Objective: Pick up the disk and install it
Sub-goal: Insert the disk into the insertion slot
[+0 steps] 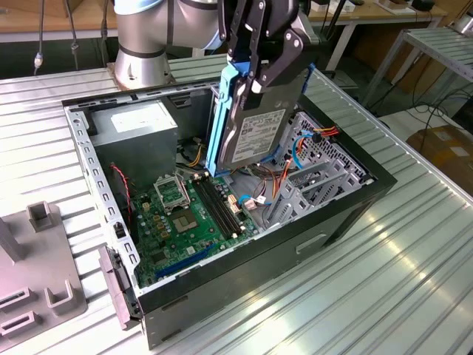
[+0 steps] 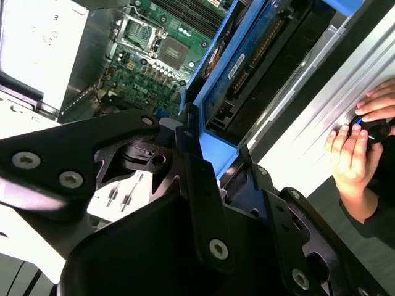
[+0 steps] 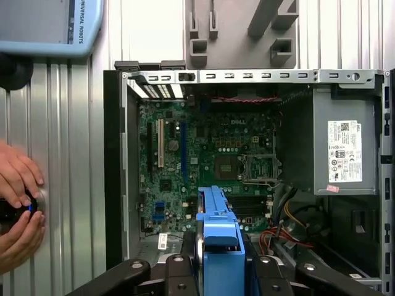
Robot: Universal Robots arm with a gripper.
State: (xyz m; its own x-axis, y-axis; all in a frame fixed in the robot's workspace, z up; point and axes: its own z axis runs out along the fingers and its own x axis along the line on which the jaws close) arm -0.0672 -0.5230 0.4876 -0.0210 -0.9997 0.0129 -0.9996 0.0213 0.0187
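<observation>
Robotics lab or workshop. An opened computer case (image 1: 259,270) sits on a ribbed metal desk (image 1: 414,251), with the robot arm base (image 1: 140,52) standing just behind the case. Grey fixture blocks (image 1: 44,288) lie beside the case. Wooden workbenches (image 1: 373,13) and a cardboard box (image 1: 446,148) are well beyond the case. A blue-edged pendant (image 3: 49,28) lies near the case, and a person's hands (image 3: 18,179) rest on a small dark device (image 3: 12,209) beside the case.
</observation>
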